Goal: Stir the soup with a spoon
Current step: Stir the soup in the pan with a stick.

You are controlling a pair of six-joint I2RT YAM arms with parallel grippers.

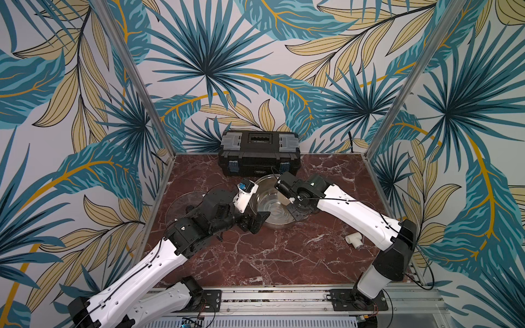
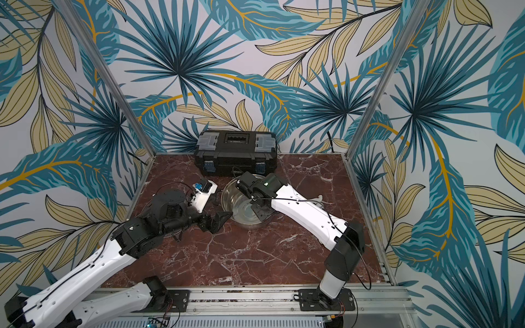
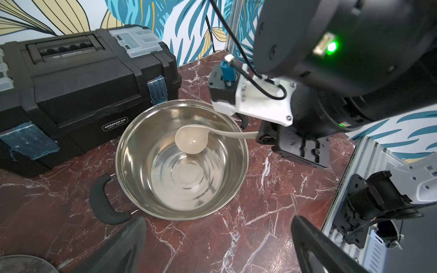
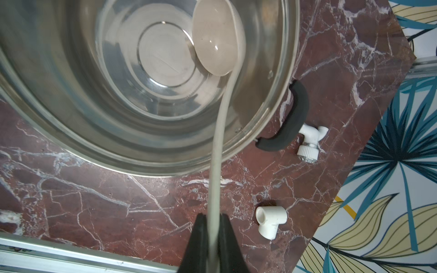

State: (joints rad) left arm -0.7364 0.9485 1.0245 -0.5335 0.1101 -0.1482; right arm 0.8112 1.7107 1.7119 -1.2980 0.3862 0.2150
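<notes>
The spoon was gripped by its slim handle between the closed fingers of the right hand. The handle crossed the rim of the steel pot, and the spoon bowl sat inside the pot, off-centre. Contact with the pot floor could not be determined. The pot stood on the desk, just in front of the toolbox. The left hand was wide open and empty, just beside the pot. A white T-fitting lay nearby.
</notes>
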